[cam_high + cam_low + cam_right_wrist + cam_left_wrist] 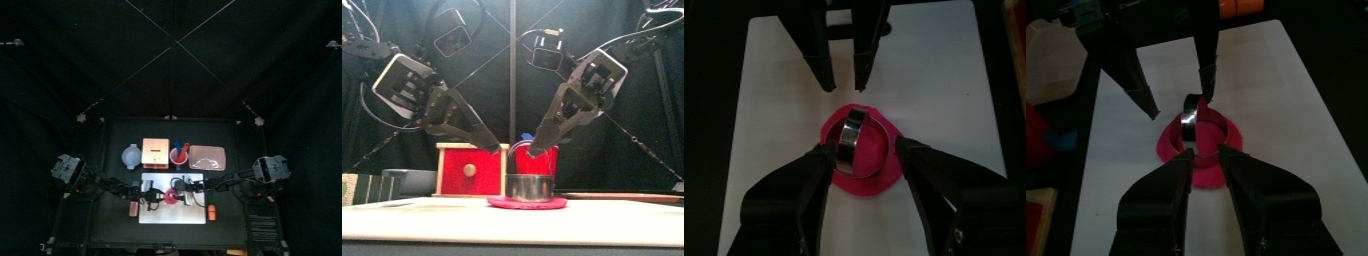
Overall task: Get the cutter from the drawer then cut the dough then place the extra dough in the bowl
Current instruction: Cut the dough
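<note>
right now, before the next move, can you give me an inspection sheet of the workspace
surface: black table with a white cutting board at its front middle.
job's things: metal cutter stands on the pink dough on the board; wooden box with a red drawer front behind the board; blue-grey bowl to the box's left.
clutter: red cup and pink tray at the back, to the right of the box.
grippers: left gripper and right gripper both open, tips meeting over the cutter from either side, neither gripping it.
cables: running along both arms.
surroundings: black curtains on all sides; an orange object and a small pinkish block beside the board.
</note>
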### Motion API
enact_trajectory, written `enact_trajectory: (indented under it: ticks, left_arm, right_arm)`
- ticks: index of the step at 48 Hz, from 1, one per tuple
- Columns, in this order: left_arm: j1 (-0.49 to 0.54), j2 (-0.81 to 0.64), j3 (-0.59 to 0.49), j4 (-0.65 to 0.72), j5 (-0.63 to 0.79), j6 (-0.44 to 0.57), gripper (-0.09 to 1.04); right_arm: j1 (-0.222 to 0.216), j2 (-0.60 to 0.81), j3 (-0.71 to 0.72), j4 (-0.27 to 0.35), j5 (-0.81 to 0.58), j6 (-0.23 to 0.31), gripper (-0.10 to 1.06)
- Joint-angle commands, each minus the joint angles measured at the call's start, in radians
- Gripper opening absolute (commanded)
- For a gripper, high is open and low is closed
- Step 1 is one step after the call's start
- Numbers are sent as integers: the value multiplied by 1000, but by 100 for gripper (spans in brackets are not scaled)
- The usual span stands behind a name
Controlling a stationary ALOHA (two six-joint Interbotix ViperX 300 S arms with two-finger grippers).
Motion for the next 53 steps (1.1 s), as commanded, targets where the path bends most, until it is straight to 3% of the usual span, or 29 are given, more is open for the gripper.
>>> enact_trajectory:
  ticks: [1,15,27,53]
  left_arm:
    - [6,-23,-2,-2,-18,2,68]
    - [17,54,-5,-2,-66,3,63]
    - [17,98,-12,-6,-117,3,48]
    - [21,181,-60,-3,-129,5,44]
  right_arm:
    - [2,-41,-34,8,9,3,86]
    - [8,-43,-101,54,138,3,86]
    - [9,-32,-152,77,252,3,86]
    - [9,6,-175,101,272,3,86]
